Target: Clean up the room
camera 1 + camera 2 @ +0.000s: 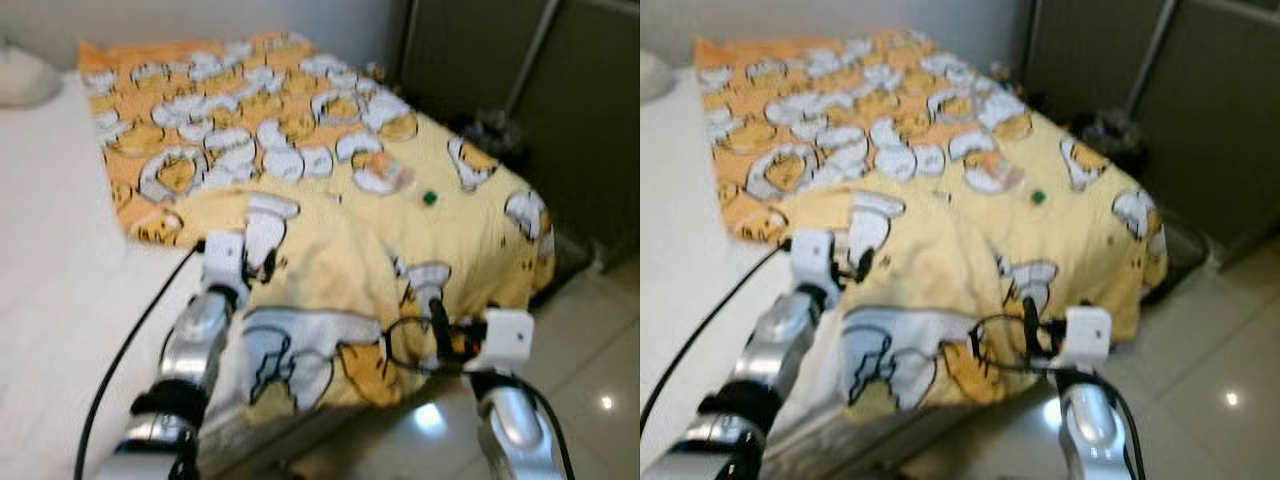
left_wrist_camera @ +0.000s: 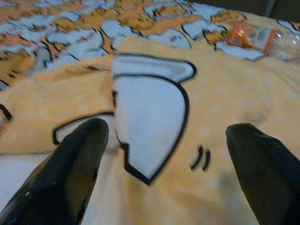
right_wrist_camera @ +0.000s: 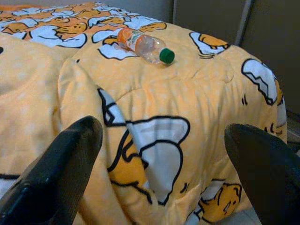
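- Now I see a bed (image 1: 60, 300) with a yellow quilt (image 1: 330, 260) on it. The quilt has white and orange egg pictures.
- Part of the quilt is folded back on itself at the near end, and it hangs down over the bed's edge toward the shiny floor (image 1: 590, 370).
- A bottle (image 3: 144, 45) lies on its side on top of the quilt, near the middle of the bed. It is clear, with an orange label and a green cap.
- My left claw (image 2: 166, 159) is right over the folded part of the quilt. Its fingers (image 2: 70, 168) are wide apart and hold nothing.
- My right claw (image 3: 164, 164) is by the hanging side of the quilt, with the bottle farther off beyond it. Its fingers (image 3: 56, 173) are wide apart too, with nothing in them.
- A dark cupboard (image 1: 560, 100) stands past the far side of the bed.
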Motion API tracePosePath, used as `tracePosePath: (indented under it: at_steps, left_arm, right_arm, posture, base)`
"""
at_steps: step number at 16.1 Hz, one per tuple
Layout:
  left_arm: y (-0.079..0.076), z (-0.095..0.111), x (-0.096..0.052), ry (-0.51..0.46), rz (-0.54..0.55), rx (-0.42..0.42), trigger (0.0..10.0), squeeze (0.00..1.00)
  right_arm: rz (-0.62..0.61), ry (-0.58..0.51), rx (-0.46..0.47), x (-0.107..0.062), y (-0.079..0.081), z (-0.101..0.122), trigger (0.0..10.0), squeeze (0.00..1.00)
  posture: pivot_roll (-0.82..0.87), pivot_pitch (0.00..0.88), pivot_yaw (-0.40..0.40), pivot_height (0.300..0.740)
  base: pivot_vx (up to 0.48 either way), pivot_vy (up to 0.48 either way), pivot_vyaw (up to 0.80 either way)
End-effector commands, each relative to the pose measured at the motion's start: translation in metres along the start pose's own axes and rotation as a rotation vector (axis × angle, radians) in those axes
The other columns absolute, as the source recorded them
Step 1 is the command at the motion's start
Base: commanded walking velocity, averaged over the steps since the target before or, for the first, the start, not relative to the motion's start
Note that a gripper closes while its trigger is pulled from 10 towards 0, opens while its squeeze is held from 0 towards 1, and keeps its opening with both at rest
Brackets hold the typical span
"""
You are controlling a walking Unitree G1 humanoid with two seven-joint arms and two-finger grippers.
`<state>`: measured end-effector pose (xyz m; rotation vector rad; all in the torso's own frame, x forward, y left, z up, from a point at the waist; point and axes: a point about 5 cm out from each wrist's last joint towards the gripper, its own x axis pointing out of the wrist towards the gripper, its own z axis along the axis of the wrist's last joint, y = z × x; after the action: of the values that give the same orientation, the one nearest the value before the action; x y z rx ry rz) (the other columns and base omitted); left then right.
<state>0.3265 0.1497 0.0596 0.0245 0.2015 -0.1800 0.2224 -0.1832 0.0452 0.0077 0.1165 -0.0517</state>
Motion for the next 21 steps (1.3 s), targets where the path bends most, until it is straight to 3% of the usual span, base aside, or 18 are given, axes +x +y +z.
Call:
tracePosePath:
  at_steps: [1,5,8,12,14,18,21]
  left_arm:
    - [-0.006,-0.009,0.001,0.063,-0.023,-0.002,10.0,0.00]
    - [-0.007,-0.051,-0.030,0.170,-0.106,0.039,10.0,0.00]
    - [-0.007,-0.068,-0.043,0.182,-0.041,-0.009,10.0,0.00]
    - [-0.012,-0.083,-0.050,0.208,0.001,0.019,10.0,0.00]
    - [-0.011,-0.086,-0.052,0.198,0.071,0.055,10.0,0.00]
    - [-0.018,-0.091,-0.057,0.175,0.144,0.052,10.0,0.00]
    - [-0.006,-0.101,-0.069,0.199,0.256,0.015,10.0,0.00]
  right_arm:
    - [-0.006,0.017,-0.013,-0.006,-0.004,-0.002,10.0,0.00]
    - [0.051,0.204,-0.105,-0.048,-0.019,-0.038,10.0,0.00]
    - [0.070,0.291,-0.132,-0.073,-0.024,-0.052,10.0,0.00]
    - [0.104,0.288,-0.162,-0.074,-0.028,-0.045,10.0,0.00]
    - [0.110,0.279,-0.189,-0.072,-0.037,-0.037,10.0,0.00]
    - [0.119,0.298,-0.224,-0.076,-0.049,-0.034,10.0,0.00]
    - [0.126,0.302,-0.224,-0.074,-0.046,-0.035,10.0,0.00]
  posture:
    - [-0.08,0.000,0.026,0.740]
    - [-0.09,0.000,0.009,0.740]
    - [-0.09,0.000,-0.034,0.740]
    - [-0.12,0.009,-0.072,0.740]
    - [-0.14,0.007,-0.106,0.740]
    - [-0.14,0.000,-0.133,0.740]
    - [-0.13,0.000,-0.133,0.740]
  base:
    - [0.000,0.000,0.00]
    - [0.000,0.000,0.00]
    - [0.000,0.000,0.00]
    - [0.000,0.000,0.00]
    - [0.000,0.000,0.00]
    - [0.000,0.000,0.00]
    - [0.000,0.000,0.00]
